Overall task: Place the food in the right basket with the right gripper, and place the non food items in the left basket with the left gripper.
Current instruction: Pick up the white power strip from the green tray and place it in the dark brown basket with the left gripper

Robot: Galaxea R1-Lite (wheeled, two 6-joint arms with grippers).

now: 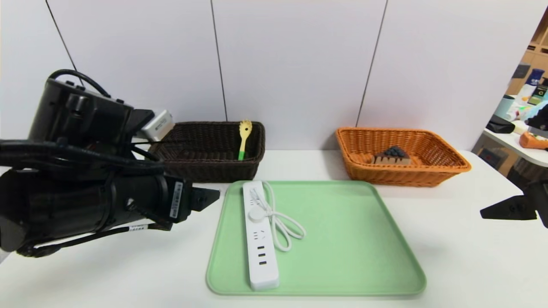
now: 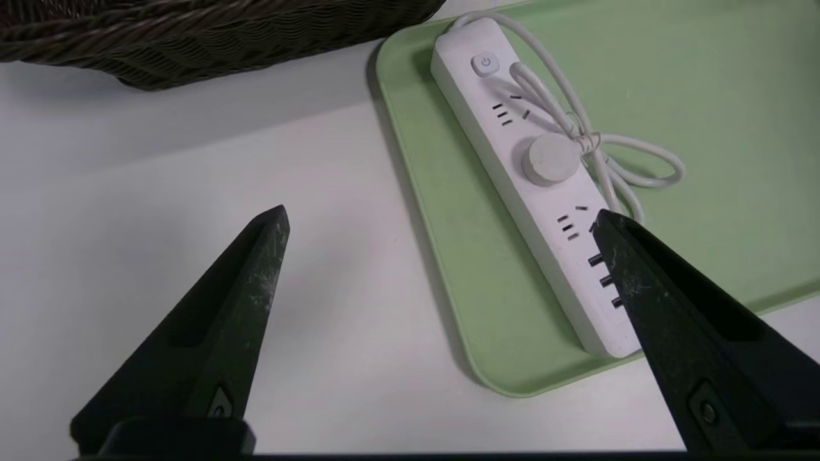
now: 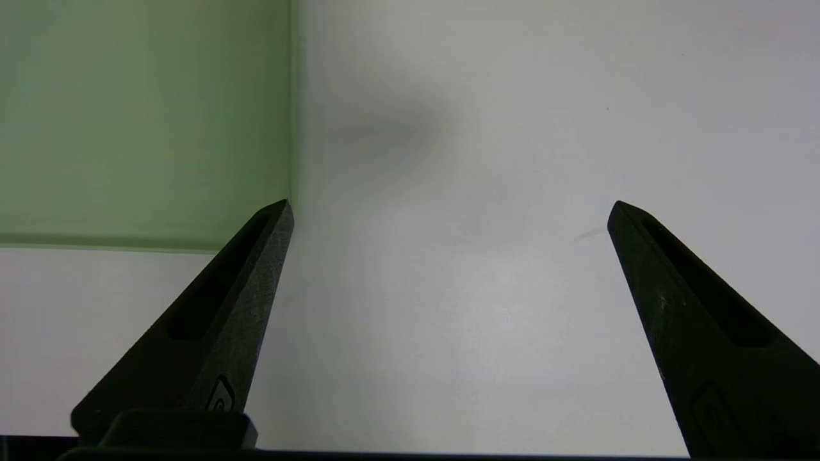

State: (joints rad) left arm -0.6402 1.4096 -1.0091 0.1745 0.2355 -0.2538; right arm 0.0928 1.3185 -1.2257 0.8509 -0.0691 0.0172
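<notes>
The cake slice (image 1: pixel 391 155) lies inside the orange right basket (image 1: pixel 445 169). In the dark brown left basket (image 1: pixel 205 171) the yellow pasta spoon (image 1: pixel 244 137) leans against the far wall. A white power strip (image 1: pixel 258 233) (image 2: pixel 535 186) with its coiled cord lies along the left side of the green tray (image 1: pixel 342 239). My left gripper (image 1: pixel 209 199) (image 2: pixel 442 218) hovers open over the table just left of the tray, empty. At the right edge of the head view my right gripper (image 1: pixel 505 209) (image 3: pixel 448 208) stands open and empty above bare table beside the tray.
The green tray's edge (image 2: pixel 435 256) (image 3: pixel 147 128) shows in both wrist views. A side table with clutter (image 1: pixel 522 128) stands at the far right. A white panelled wall runs behind the baskets.
</notes>
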